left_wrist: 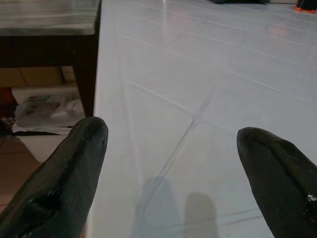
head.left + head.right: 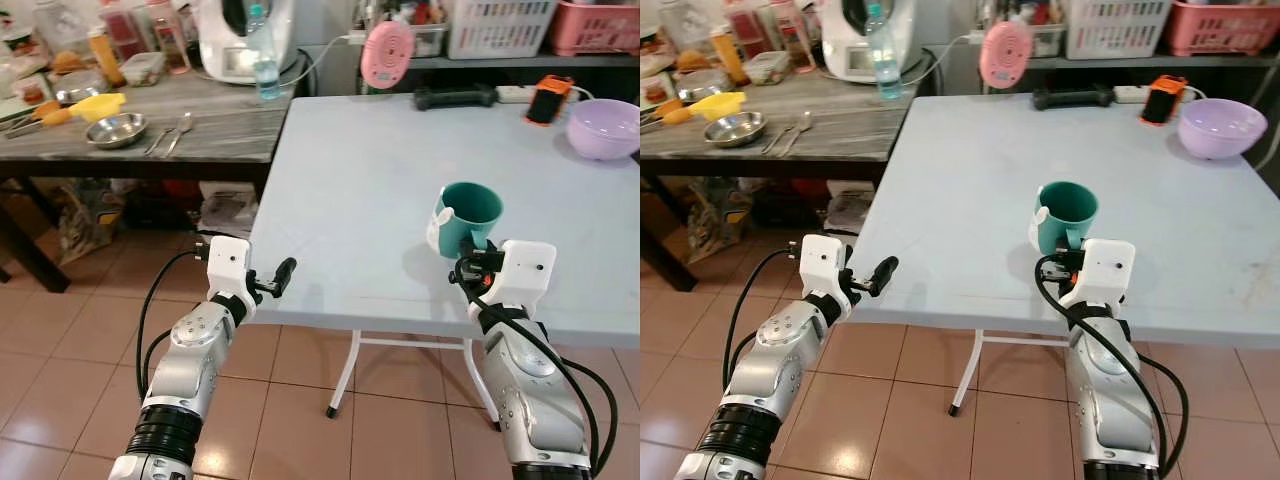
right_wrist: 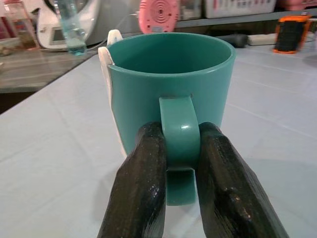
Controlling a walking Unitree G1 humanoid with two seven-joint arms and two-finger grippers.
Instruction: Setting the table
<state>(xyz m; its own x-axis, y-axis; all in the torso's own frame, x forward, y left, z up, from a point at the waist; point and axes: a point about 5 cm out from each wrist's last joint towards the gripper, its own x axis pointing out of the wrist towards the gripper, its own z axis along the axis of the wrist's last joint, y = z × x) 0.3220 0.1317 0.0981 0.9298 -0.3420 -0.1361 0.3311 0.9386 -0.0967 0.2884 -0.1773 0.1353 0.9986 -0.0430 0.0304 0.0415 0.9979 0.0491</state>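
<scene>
A teal mug (image 2: 468, 216) with a white patch on its side is held in the air near the front edge of the pale blue table (image 2: 370, 170). My right gripper (image 3: 181, 148) is shut on the mug's handle (image 3: 179, 130), one black finger on each side. My left gripper (image 2: 283, 275) hovers at the table's front left corner, open, with nothing between its fingertips (image 1: 86, 148). A lilac bowl (image 2: 604, 127) sits at the table's far right.
A dark marble-topped side table (image 2: 150, 130) at the left holds a steel bowl (image 2: 115, 129), spoons (image 2: 172, 133), a water bottle (image 2: 263, 60) and jars. A pink round device (image 2: 387, 54), an orange-cased phone (image 2: 548, 99) and baskets lie at the back.
</scene>
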